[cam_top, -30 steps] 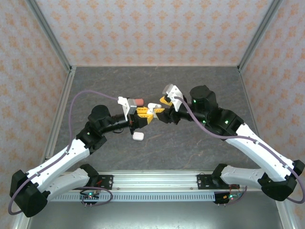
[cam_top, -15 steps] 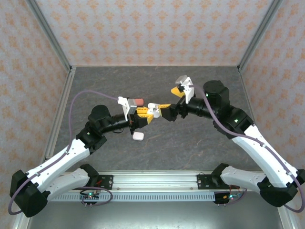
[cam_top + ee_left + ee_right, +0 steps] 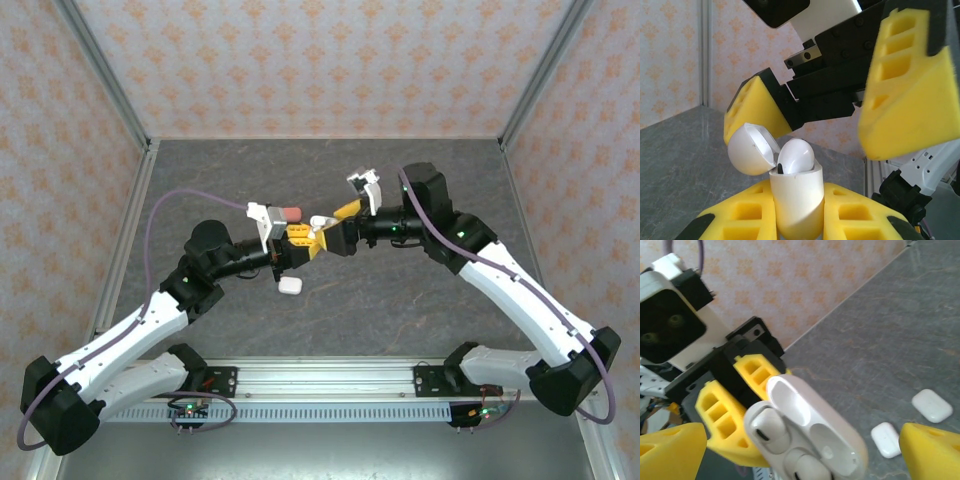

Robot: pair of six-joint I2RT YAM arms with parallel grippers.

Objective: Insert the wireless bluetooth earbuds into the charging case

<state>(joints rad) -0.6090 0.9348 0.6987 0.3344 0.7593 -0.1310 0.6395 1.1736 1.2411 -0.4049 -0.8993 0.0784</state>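
Robot test cell, lab-type. Grey stone-look table point(image 3: 420, 300) boxed by patterned wallpaper panels point(image 3: 320, 60) behind and beside; aluminium frame posts point(image 3: 108, 75) at table's far corners; slotted mounting rail point(image 3: 330, 380) along table's near edge.

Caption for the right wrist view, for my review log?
Left gripper holds an open white plastic charging case with two white earbuds inside; two closed white cases on the grey table.

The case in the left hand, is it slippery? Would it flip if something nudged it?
The case looks smooth and glossy, so it is probably slippery; the yellow pads of the left hand likely help grip it. Its lid stands open, so a nudge there might flap it shut. It looks small and rounded, so it is likely light.
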